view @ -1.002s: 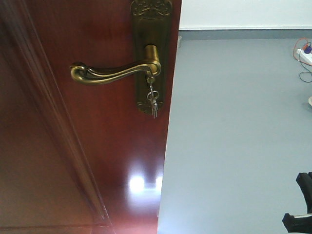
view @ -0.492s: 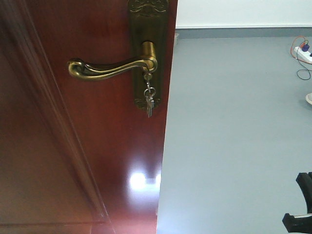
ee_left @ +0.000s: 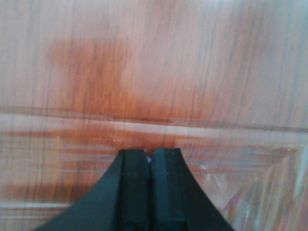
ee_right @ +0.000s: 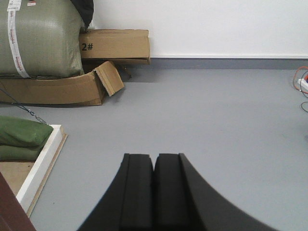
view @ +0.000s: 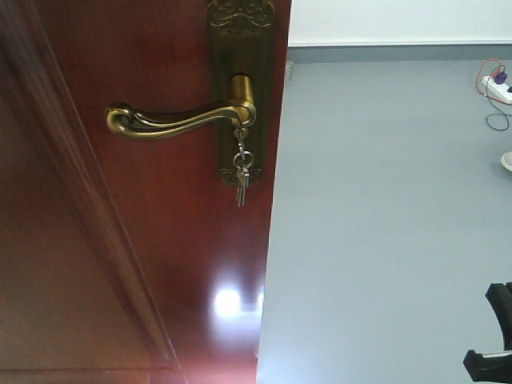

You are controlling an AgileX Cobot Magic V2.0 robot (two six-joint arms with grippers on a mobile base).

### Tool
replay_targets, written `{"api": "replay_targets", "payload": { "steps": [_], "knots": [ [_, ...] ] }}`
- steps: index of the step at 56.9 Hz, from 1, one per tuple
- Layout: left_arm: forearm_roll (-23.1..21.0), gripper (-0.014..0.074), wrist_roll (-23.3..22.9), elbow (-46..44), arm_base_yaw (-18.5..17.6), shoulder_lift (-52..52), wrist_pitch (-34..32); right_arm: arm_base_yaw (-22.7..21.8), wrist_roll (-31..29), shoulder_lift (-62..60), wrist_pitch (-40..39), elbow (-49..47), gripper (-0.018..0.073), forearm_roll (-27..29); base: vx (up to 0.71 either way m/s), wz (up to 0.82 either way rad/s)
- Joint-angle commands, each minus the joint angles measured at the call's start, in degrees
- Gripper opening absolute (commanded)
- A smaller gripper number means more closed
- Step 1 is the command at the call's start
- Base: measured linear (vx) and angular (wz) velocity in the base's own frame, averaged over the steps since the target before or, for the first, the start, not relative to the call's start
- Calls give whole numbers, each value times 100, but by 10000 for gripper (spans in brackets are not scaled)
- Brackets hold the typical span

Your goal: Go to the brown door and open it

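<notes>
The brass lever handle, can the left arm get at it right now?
Probably yes. The left gripper, shut, already faces the brown door panel, and nothing covers the lever handle in the front view. How far it sits from the handle can't be judged.

floor (ee_right: 216, 120): plain grey | wall (ee_right: 216, 24): white, grey skirting | cardboard boxes (ee_right: 115, 45) and green sack (ee_right: 38, 38) against wall | power strip (view: 500, 90) with cables on floor

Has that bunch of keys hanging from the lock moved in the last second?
Yes. In the front view the keys now hang lower and slightly further left, while the wall skirting barely shifted; the door seems to be swinging.
</notes>
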Motion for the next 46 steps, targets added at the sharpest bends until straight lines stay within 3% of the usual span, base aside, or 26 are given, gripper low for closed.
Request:
{"api": "replay_targets", "payload": {
  "steps": [1,14,22,26,30,34,42,46],
  "knots": [
    [6,-6,-4,-196,-11,7,-138,8,-45,-32,-456,25,0,-12,0,0],
    [29,-6,12,-196,-11,5,-138,8,-45,-32,-456,25,0,-12,0,0],
    [434,-6,74,-196,-11,5,-410,8,-45,-32,-456,25,0,-12,0,0],
    [965,-6,-44,-196,-11,5,-340,8,-45,-32,-456,25,0,-12,0,0],
    [1949,-6,-730,-196,-11,5,-232,8,-45,-32,-456,25,0,-12,0,0],
    [3445,-6,-1868,-196,-11,10,-199,8,-45,-32,-456,25,0,-12,0,0],
    [6479,-6,-4818,-196,-11,8,-166,8,-45,-32,-440,25,0,-12,0,0],
    [7570,-6,-5876,-196,-11,8,-166,8,-45,-32,-440,25,0,-12,0,0]
  ]
}}
